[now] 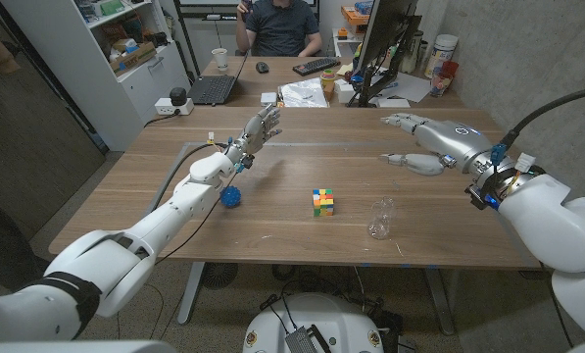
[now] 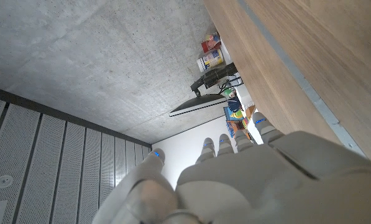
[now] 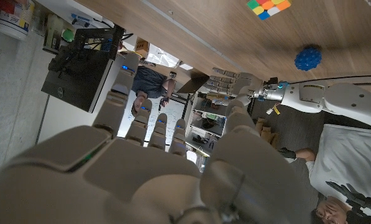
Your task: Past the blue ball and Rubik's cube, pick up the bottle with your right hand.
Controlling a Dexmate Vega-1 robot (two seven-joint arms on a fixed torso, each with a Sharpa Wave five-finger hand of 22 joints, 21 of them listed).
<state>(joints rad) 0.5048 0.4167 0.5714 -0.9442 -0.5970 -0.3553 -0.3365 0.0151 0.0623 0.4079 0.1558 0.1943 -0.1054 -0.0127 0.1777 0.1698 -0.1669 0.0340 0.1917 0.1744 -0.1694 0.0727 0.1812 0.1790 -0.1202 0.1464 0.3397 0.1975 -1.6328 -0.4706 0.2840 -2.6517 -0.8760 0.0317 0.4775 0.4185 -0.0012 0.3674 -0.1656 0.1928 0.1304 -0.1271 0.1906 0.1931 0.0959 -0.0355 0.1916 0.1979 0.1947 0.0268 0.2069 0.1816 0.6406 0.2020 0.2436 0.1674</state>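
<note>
Near the front edge of the long wooden table (image 1: 302,230), lying on its side: a clear, see-through plastic bottle (image 1: 380,218), held by nothing, right of centre in the head view. Just to its left, apart from it, a small multicoloured Rubik's cube (image 1: 322,202), seen again in the right wrist view (image 3: 269,5). Further left, past the cube, a knobbly blue ball (image 1: 231,197), partly tucked under the left forearm in the head view and plain against the wood in the right wrist view (image 3: 307,58). Above the table on the left side, raised over its far half, the white-and-grey left hand (image 1: 260,126), fingers held apart and reaching away from the robot, nothing in it; in its own wrist view (image 2: 247,174) only the back and fingertips seen against a white wall. On the right side, well beyond the bottle and apart from it, the silver-grey right hand (image 1: 419,143), fingers stretched out toward the table's middle, thumb set apart below them, holding nothing; the same spread fingers in the right wrist view (image 3: 160,168). At a second desk behind the table, a seated person in a dark shirt (image 1: 282,25), with an open black laptop (image 1: 216,88), a black keyboard (image 1: 316,67) and a dark monitor (image 1: 385,39).
</note>
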